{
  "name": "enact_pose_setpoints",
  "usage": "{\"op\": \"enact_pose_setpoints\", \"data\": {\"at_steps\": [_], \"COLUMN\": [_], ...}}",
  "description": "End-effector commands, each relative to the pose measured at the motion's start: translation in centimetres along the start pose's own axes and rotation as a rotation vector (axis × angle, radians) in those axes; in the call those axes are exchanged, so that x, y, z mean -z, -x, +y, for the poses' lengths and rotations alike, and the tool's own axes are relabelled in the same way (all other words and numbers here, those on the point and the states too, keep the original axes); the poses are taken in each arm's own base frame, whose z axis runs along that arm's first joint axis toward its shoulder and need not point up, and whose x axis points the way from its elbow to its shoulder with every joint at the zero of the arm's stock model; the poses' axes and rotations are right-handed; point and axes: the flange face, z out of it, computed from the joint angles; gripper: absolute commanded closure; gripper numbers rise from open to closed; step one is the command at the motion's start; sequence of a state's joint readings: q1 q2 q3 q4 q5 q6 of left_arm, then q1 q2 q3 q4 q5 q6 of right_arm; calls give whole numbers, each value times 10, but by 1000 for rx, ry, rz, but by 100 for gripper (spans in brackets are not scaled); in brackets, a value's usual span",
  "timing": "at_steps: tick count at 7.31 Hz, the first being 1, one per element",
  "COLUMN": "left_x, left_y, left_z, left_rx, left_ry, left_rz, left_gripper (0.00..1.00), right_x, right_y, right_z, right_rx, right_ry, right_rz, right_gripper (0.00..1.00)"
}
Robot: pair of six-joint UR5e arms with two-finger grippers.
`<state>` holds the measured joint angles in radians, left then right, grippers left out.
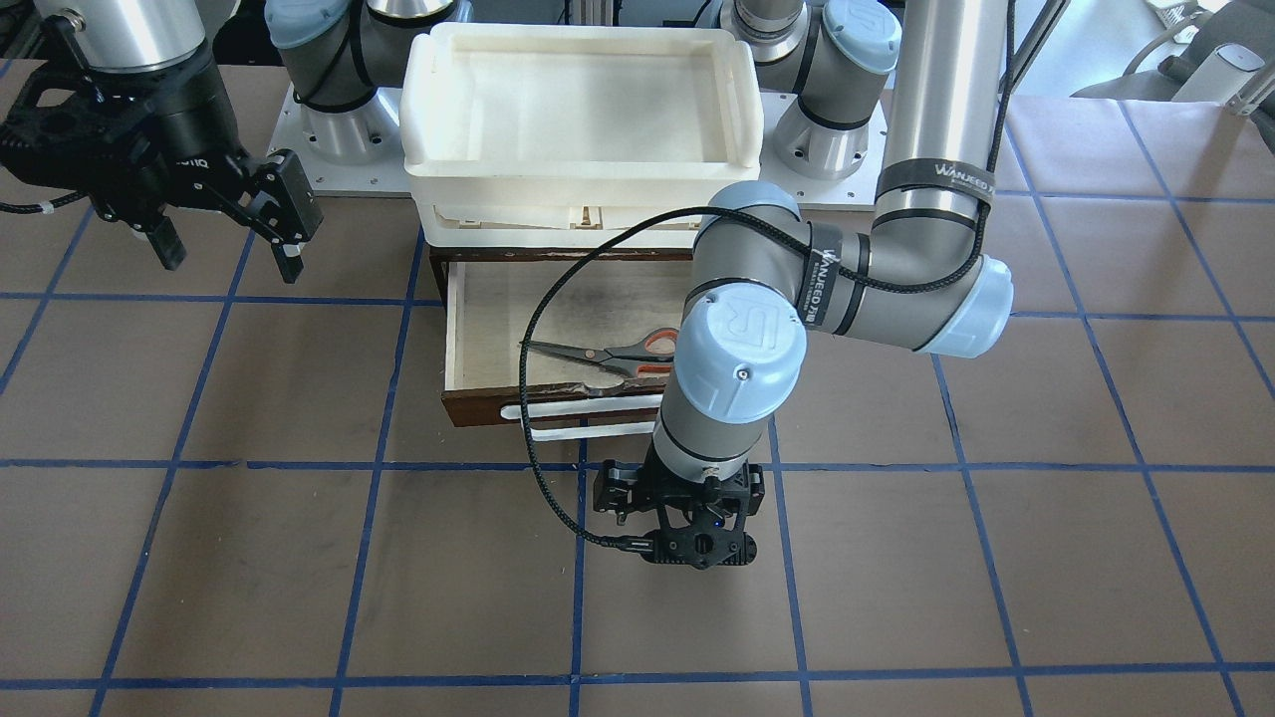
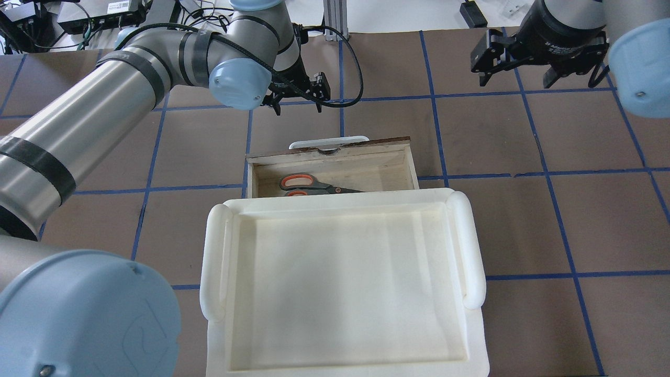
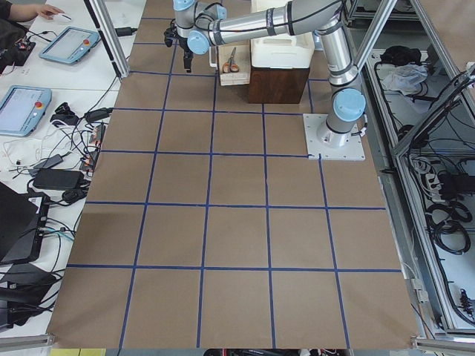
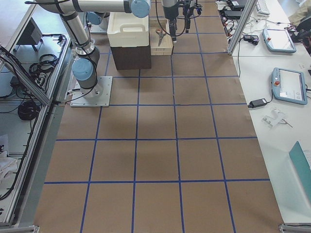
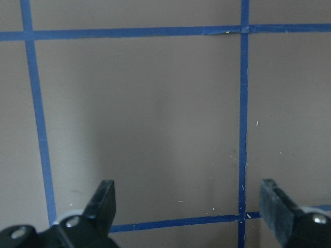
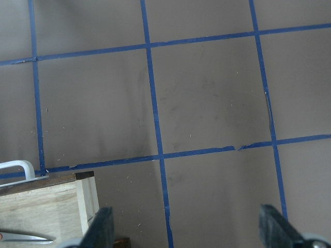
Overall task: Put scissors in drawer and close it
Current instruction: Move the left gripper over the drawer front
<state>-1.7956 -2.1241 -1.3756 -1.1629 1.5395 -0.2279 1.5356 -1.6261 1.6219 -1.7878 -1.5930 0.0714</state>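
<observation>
Closest to the lens on the left wrist camera are two black fingers (image 5: 103, 204). They are spread wide at the bottom corners of the view, with only brown table (image 5: 155, 113) and blue tape lines (image 5: 243, 103) between them. I read the left gripper (image 2: 297, 104) as released and holding nothing. From the front camera I see it pointing straight down over the table on the operators' side of the drawer (image 1: 478, 410), just beyond the white bar handle (image 1: 588, 408). The overhead view shows a gap between gripper and handle, so there is no contact.

The drawer stands pulled out from under the cream-white tray (image 1: 418, 110). The scissors (image 1: 608, 354) lie flat on its pale plywood floor, near the front board. Their handles with the orange-red loops face the robot's left, and the dark blades point toward its right. That puts them behind the drawer front from the left gripper, toward the robot's base. In the front view a blue-capped joint of the left arm (image 1: 742, 349) covers the handle end of them.

The right gripper (image 1: 227, 249) hovers well off to the robot's right, apart from the drawer, jaws gaping and empty. Its wrist camera catches the drawer's corner and the tip of a blade at the lower left edge.
</observation>
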Motion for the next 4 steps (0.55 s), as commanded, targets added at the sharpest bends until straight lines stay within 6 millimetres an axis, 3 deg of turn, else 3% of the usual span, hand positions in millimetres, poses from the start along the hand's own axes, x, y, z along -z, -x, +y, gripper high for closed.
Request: {"op": "enact_pose_setpoints", "data": {"at_steps": [1, 4], "left_x": [-14, -13], "left_y": [-13, -7], "left_z": [12, 20], "left_rx": [25, 33], "left_ry": [70, 142], "left_rz": [-34, -49], "left_gripper": [0, 0], "right_x": [-1, 5], "right_y": [2, 1], "right_z": [2, 13], "right_rx": [2, 11], "right_ry": [15, 45], "right_rz": [-9, 0], "right_gripper": [0, 0]}}
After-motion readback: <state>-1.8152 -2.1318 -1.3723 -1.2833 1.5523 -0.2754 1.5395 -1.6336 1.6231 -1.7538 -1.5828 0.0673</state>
